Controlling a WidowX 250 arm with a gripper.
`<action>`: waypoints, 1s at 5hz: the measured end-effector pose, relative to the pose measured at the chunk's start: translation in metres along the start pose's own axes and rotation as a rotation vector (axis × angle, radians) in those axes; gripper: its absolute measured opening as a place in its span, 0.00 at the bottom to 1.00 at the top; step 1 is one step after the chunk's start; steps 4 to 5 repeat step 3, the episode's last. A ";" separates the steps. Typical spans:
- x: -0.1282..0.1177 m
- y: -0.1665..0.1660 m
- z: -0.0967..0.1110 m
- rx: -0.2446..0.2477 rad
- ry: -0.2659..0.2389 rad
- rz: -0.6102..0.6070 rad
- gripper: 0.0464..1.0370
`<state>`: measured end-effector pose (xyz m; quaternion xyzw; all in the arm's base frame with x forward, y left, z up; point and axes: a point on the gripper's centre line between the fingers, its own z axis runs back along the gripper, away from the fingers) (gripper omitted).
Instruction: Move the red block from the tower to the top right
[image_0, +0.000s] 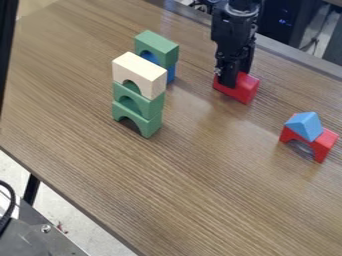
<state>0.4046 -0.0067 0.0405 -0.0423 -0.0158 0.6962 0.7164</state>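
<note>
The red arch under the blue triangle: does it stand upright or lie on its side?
The red arch stands upright: its opening faces down, and the blue triangle rests on top.

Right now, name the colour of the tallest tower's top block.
The arch block is cream; camera view.

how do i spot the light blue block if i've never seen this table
On the wooden table, look toward the right edge of the camera view for a red arch. The light blue block sits on top of it. Its peaked, triangular shape and paler shade set it apart from the darker blue block beneath a green arch.
</note>
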 end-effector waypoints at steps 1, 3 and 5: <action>-0.001 0.002 -0.002 0.019 0.023 0.016 0.88; -0.010 -0.003 0.030 -0.048 0.096 0.044 0.96; -0.010 -0.003 0.030 -0.048 0.096 0.044 0.96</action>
